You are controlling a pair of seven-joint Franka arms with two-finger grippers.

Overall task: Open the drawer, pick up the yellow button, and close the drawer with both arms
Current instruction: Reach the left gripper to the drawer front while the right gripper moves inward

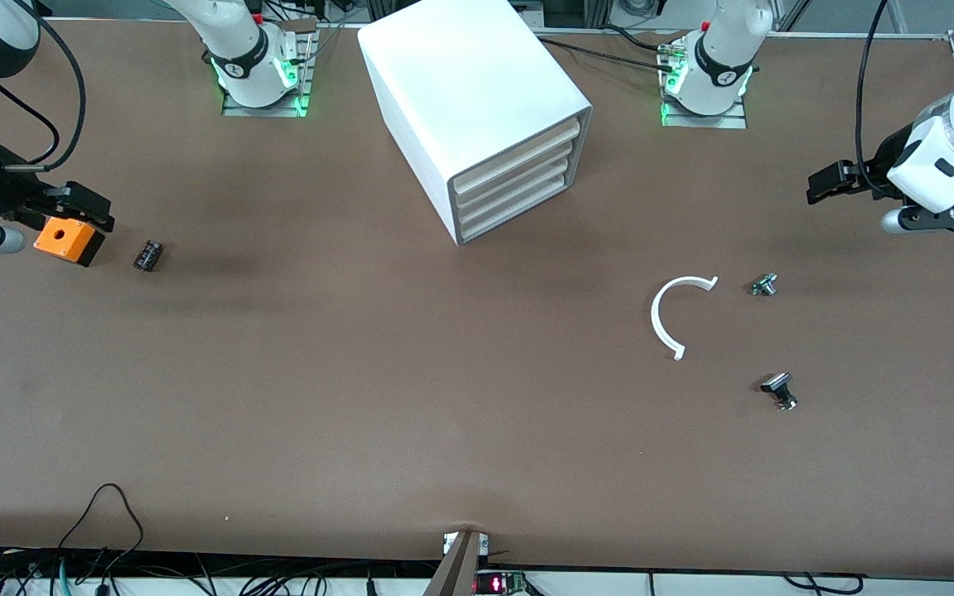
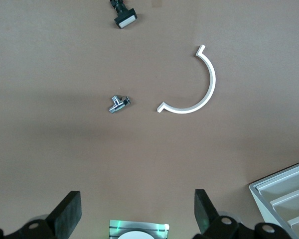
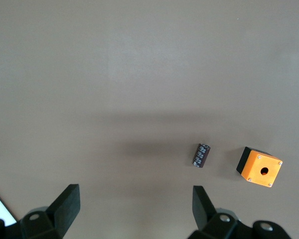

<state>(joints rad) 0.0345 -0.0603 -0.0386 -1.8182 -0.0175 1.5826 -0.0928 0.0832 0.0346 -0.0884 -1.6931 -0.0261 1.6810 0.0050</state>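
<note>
The white cabinet (image 1: 460, 91) stands near the robots' bases, midway between them. Its four stacked fronts are all pushed in, and the drawer (image 1: 518, 154) is the uppermost one. The button is in plain view. My left gripper (image 1: 831, 182) hangs open over bare table at the left arm's end; in the left wrist view the left gripper (image 2: 138, 211) holds nothing. At the right arm's end, my right gripper (image 1: 75, 211) is open above an orange cube; in the right wrist view the right gripper (image 3: 135, 206) is empty too.
An orange cube with a hole (image 1: 69, 240) and a small dark cylinder (image 1: 148, 255) lie at the right arm's end. Toward the left arm's end lie a white C-shaped piece (image 1: 674, 319), a small silver part (image 1: 763, 285) and a black-and-silver part (image 1: 779, 391).
</note>
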